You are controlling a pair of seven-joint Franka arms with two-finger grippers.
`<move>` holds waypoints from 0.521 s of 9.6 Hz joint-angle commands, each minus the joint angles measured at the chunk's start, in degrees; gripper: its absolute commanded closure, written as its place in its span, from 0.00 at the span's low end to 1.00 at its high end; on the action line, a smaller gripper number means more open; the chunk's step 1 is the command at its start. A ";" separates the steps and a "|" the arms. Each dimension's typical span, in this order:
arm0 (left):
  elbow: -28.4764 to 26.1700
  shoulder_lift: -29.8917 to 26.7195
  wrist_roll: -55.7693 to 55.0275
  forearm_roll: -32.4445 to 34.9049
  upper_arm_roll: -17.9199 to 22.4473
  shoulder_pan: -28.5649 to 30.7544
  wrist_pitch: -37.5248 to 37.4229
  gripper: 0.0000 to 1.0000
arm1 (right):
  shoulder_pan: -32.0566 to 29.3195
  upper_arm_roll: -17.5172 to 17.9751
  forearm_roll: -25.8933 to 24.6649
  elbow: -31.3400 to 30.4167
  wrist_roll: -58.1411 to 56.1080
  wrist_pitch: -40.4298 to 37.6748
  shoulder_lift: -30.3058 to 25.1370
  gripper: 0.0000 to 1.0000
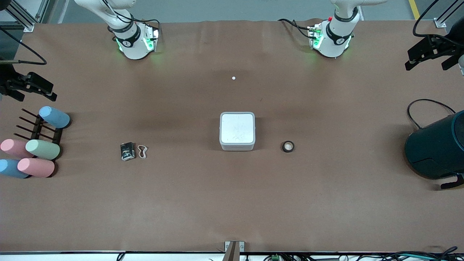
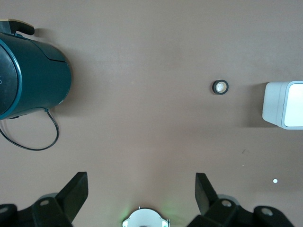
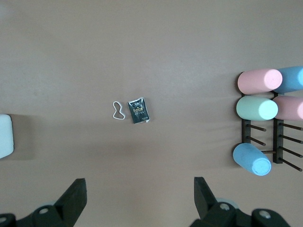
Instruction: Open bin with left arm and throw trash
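Note:
The light-grey bin (image 1: 237, 130) sits mid-table with its white lid shut; it also shows in the left wrist view (image 2: 284, 104) and the right wrist view (image 3: 4, 135). The black ring (image 1: 288, 146) (image 2: 220, 87) lies beside it toward the left arm's end. The black wrapper (image 1: 127, 151) (image 3: 138, 110) and the rubber-band loop (image 1: 142, 151) (image 3: 117, 110) lie together toward the right arm's end. My left gripper (image 2: 140, 176) is open and empty, high over the table by its base (image 1: 333, 40). My right gripper (image 3: 138, 180) is open and empty, also high up.
A big dark teal cylinder (image 1: 438, 148) (image 2: 28, 78) with a cable lies at the left arm's end. Pastel cylinders on a black rack (image 1: 36, 148) (image 3: 265, 109) stand at the right arm's end. A tiny white dot (image 1: 233, 78) lies between the bases. My black grippers overhang both table ends.

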 commanded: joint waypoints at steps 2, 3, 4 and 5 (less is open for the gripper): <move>-0.21 -0.61 -0.04 0.22 -1.42 0.14 -0.17 0.00 | 0.38 -0.18 0.61 0.24 -0.23 0.16 0.06 0.00; -0.21 -0.26 0.40 -0.04 -1.42 0.23 -0.17 0.00 | 0.38 -0.18 0.61 0.15 -0.23 0.25 0.06 0.00; -0.56 0.27 1.10 -0.21 -1.60 -0.29 -0.17 0.00 | 0.38 -0.18 0.61 0.06 -0.15 0.25 0.06 0.00; -0.47 2.97 -0.11 -0.56 -2.90 -2.21 -0.17 0.02 | 0.82 -0.18 0.61 -0.46 -0.14 1.03 0.32 0.00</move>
